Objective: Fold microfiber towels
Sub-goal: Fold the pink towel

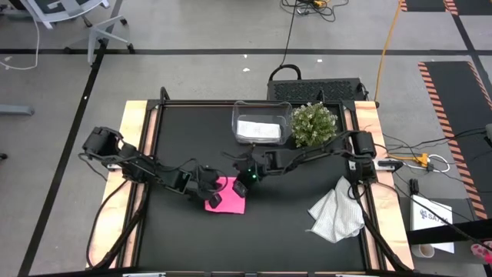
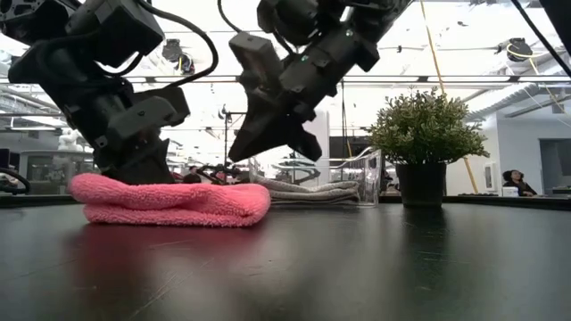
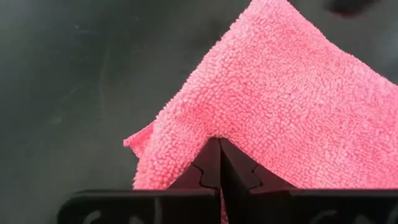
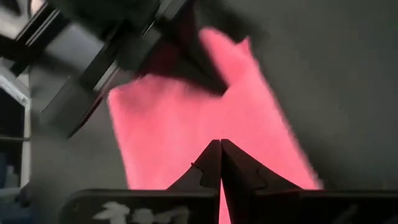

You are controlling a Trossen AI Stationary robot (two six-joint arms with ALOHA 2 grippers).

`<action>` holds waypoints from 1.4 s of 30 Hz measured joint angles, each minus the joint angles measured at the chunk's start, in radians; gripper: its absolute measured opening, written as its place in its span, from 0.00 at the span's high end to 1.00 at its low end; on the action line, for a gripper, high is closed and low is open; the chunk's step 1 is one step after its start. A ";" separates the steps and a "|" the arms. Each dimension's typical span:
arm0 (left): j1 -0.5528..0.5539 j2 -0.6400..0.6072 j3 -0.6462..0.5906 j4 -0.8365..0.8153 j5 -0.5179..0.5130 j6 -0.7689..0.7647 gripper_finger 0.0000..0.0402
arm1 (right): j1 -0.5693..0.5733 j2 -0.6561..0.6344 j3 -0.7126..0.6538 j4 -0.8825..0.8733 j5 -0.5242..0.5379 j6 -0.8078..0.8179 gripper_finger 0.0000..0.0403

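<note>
1. High view shows us the pink towel (image 1: 227, 195) folded into a compact rectangle near the middle of the tabletop (image 1: 284, 223), so we judge this piece nearly finished.
2. We see the left hand (image 1: 214, 198) clenched, fingertips pressed on the pink towel's surface; a bit of it is pinched between them in its wrist view.
3. We see the right hand (image 1: 241, 185) clenched too, hovering just above the same towel's far edge, holding nothing.
4. We find one pale towel (image 1: 258, 130) lying folded inside the clear bin (image 1: 237, 115) beside the potted plant (image 1: 314, 123); we take that one as done.
5. We find the other white towel (image 1: 337, 214) crumpled near the tabletop's right edge, well apart from both hands; we judge it left to fold.
6. We can read no writing on the towels or bin; a printed sheet (image 1: 430, 219) off the tabletop bears lettering too small to make out.
</note>
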 joint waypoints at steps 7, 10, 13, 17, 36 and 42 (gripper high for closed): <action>0.000 0.001 0.000 0.011 0.008 0.020 1.00 | -0.005 0.050 0.000 0.050 0.036 0.025 1.00; 0.000 0.001 0.000 0.007 0.009 0.019 1.00 | 0.002 0.073 0.000 0.048 0.053 0.027 1.00; 0.000 0.000 0.000 0.006 0.009 0.016 1.00 | 0.003 0.081 -0.015 0.042 0.060 0.019 1.00; 0.000 0.000 0.000 0.007 0.009 0.014 1.00 | -0.002 0.081 -0.063 0.048 0.105 0.003 1.00; 0.000 -0.001 0.000 0.005 0.010 0.013 1.00 | 0.120 -0.032 -0.133 0.369 0.165 -0.020 1.00; 0.002 -0.001 0.000 0.006 0.034 0.015 1.00 | 0.208 0.054 -0.131 0.560 0.346 -0.112 1.00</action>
